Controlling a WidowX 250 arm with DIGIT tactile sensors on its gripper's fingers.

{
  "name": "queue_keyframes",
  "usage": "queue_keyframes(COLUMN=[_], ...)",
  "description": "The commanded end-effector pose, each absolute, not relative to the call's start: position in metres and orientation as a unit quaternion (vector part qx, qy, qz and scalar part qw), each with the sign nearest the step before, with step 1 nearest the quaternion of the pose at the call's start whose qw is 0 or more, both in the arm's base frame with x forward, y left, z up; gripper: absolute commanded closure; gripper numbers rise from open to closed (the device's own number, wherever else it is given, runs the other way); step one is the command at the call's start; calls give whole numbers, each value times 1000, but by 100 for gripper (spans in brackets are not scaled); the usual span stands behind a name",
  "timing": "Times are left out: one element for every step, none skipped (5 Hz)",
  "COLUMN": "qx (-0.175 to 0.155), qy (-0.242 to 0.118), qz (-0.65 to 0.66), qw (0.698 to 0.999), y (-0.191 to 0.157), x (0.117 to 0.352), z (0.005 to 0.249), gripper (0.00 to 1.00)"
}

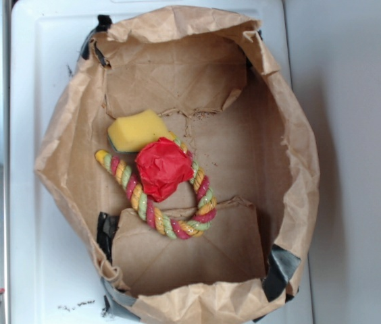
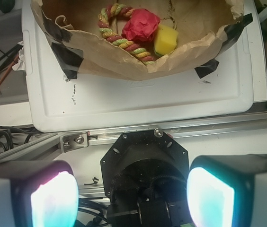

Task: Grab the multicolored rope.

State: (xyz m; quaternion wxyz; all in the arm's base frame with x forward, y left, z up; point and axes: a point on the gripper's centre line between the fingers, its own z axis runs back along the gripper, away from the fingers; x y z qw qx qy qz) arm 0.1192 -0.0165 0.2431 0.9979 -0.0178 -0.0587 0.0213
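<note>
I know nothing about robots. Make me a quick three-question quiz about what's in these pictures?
1. True or false: the red crumpled ball sits on top of the multicolored rope.
2. What touches the ball on the side away from the rope's loop? A) black tape B) the yellow sponge C) nothing
3. Fill in: the gripper is wide ____ and well outside the paper bag.

Key: 1 true; 2 B; 3 open
</note>
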Motion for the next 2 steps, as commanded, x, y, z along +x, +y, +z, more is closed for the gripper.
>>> queue_keyframes(qx=[-18, -2], qy=[-59, -66], qz=[21, 46], qw=[998, 997], y=[-17, -8], x=[119, 166], z=[243, 235], gripper=[0, 0])
